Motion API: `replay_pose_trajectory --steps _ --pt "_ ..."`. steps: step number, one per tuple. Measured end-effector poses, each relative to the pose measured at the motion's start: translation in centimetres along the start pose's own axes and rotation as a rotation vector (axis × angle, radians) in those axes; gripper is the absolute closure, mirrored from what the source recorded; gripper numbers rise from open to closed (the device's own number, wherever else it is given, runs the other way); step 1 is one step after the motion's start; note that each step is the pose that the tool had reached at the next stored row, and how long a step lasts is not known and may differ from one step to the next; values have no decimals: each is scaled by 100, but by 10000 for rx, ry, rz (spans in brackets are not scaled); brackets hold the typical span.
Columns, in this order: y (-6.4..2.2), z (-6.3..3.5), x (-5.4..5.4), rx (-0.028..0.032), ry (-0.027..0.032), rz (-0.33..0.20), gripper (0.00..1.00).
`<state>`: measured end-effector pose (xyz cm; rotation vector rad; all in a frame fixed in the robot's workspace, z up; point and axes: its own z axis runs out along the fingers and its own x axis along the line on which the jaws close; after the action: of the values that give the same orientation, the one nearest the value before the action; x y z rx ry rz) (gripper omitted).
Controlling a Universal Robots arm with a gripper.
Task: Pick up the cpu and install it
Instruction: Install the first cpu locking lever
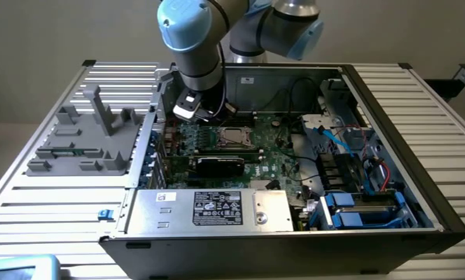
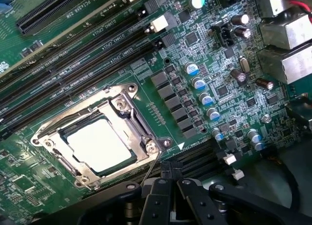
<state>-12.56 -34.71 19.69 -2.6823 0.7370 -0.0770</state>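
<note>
The cpu (image 2: 100, 147) is seated flat in the socket frame (image 2: 122, 105) on the green motherboard (image 2: 195, 64); in the exterior view it is seen at frame centre (image 1: 234, 136). The gripper (image 2: 168, 186) is closed with nothing held, just beside the socket. The open computer case (image 1: 388, 105) is laid on a slatted table (image 1: 53, 204).

Socket frame (image 2: 97, 132) rims the cpu (image 2: 100, 146); open above it.
</note>
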Motion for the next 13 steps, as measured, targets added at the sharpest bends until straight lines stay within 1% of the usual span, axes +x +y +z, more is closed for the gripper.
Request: replay_pose_trajectory --steps 2,3,4,6,7,8,10,11,12,13 --pt "-1 -10 -5 -3 1 -2 89" --pt "-2 -16 -8 -22 15 -6 89" --pt "-4 -20 -12 -52 45 -16 89" --pt "-6 -30 -21 -145 150 -51 89" --pt "-7 -34 -29 -165 201 -69 89" --pt "-4 -38 -39 -157 247 -87 89" --pt "5 -41 -58 -102 329 -129 89" --pt "5 -41 -64 -73 395 -160 89" --pt "6 -41 -66 -22 504 -208 89" --pt "5 -41 -67 45 646 -267 89"
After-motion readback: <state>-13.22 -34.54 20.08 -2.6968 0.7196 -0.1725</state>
